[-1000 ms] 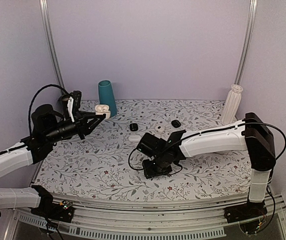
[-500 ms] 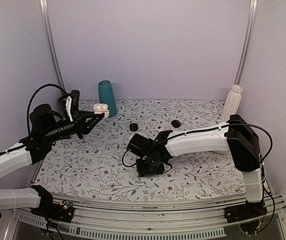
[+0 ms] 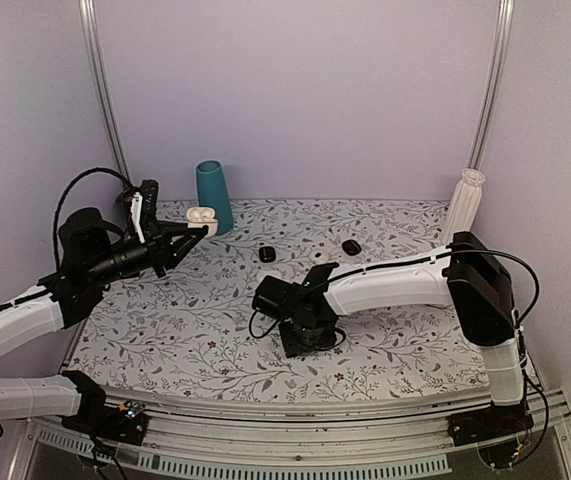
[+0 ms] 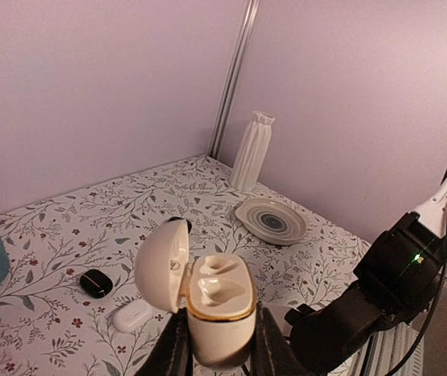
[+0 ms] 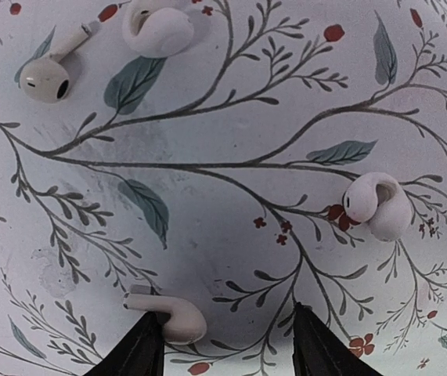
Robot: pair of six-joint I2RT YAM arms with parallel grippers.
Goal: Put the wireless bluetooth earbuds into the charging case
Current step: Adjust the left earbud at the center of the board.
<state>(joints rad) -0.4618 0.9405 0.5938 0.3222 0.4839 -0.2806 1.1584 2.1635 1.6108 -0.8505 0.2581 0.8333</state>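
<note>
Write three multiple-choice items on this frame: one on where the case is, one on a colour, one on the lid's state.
1. Where is the case?
A. on the striped plate
B. in the left gripper, up in the air
C. beside the white vase

2. What colour is the tall cup at the back left?
A. red
B. yellow
C. teal

3. How is the case's lid?
A. open, both hollows empty
B. shut
C. lying loose on the table

Answers:
1 B, the gripper clamps its lower half well above the cloth.
2 C, it shows teal against the pale wall.
3 A, the lid is swung aside and two empty hollows show.
</note>
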